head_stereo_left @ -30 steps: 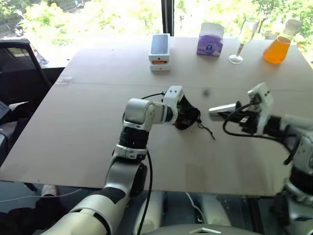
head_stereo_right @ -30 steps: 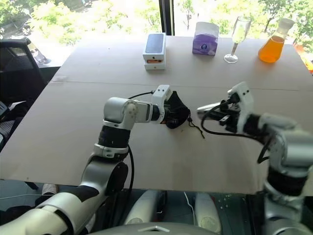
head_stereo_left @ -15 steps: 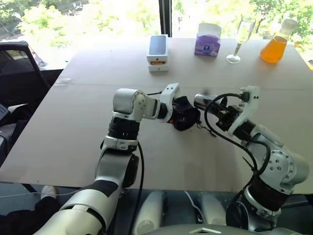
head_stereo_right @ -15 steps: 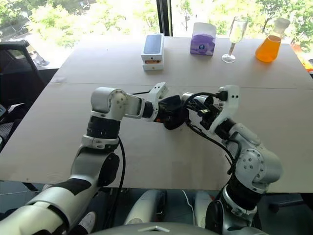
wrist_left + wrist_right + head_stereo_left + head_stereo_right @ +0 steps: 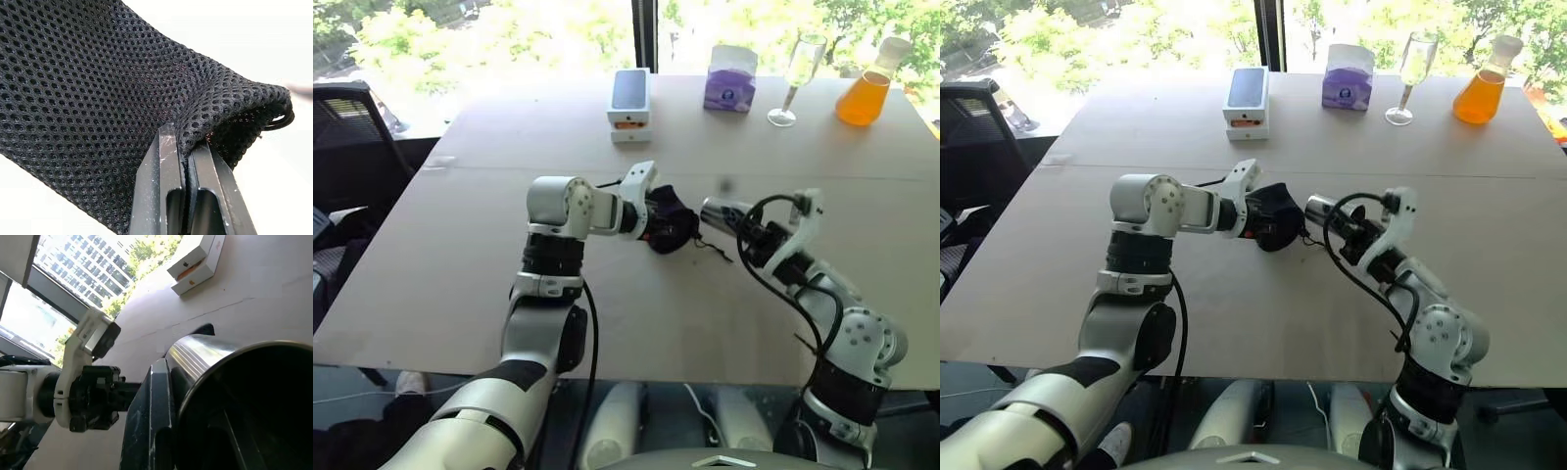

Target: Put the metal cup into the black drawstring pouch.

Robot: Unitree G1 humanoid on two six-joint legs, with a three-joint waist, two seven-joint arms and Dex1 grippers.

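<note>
The right gripper (image 5: 736,217) is holding the metal cup (image 5: 722,211) with its fingers pinched tight on the rim, and the cup is lying on its side, just off the black drawstring pouch (image 5: 671,220) at the pouch's 3 o'clock. The left gripper (image 5: 185,152) is squeezing the pouch's cloth edge between its 2 closed fingers, lifting it over the counter (image 5: 460,255). The pouch is looking empty, and I think the cup is needing to slide toward 9 o'clock to go in.

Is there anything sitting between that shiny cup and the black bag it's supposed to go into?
Nothing visible does. The right end effector holds the metal cup on its side, base toward the black drawstring pouch, which the left end effector pinches by its fabric. Between them is bare table, apart from the pouch's own cord.
</note>
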